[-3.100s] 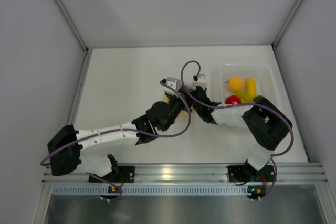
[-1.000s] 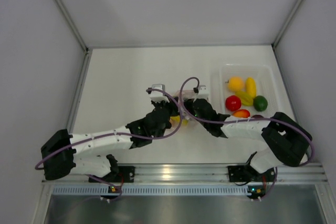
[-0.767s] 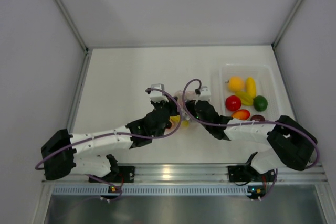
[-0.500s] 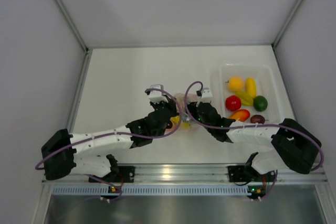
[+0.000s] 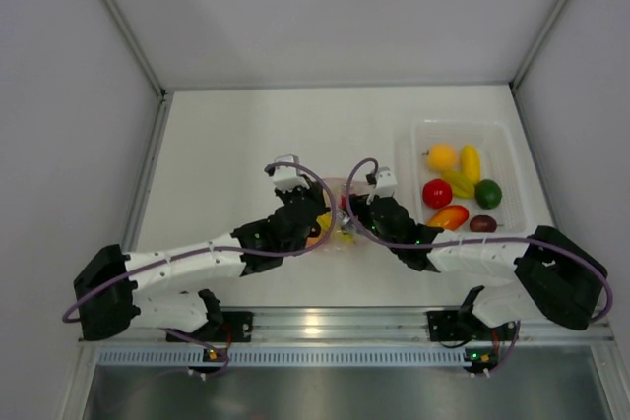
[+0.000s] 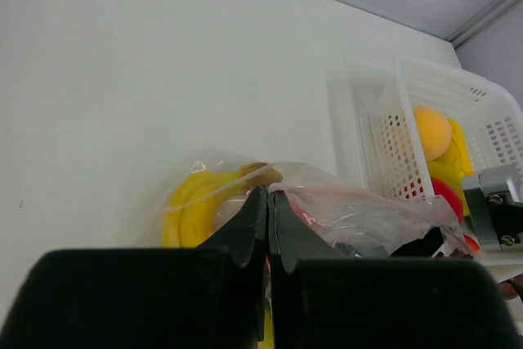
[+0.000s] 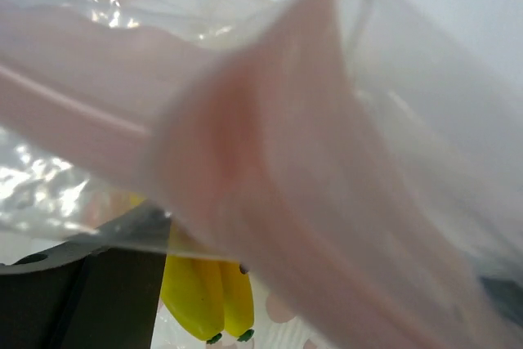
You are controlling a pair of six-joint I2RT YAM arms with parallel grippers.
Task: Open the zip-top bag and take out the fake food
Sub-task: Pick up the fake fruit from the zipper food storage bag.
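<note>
Left end effector (image 6: 266, 217) pressed together, pinching pink zip edge of zip-top bag (image 6: 365, 212); yellow bananas (image 6: 193, 202) inside. Right end effector (image 5: 356, 213) against bag, plastic smothering its camera: spread or gripping, cannot tell.

White desk (image 5: 226, 145), closed in by pale panels (image 5: 335, 7) on 3 sides, carries 2 things. The zip-top bag (image 6: 351, 210), clear and crinkled with a pink strip along its upper edge, rests on the surface between the left claw (image 6: 267, 220) and the right claw (image 5: 352, 211), its raised edge at the left claw's tips. A pale perforated tray (image 5: 411, 159) stands just right of the right claw, near the desk's right edge.
</note>
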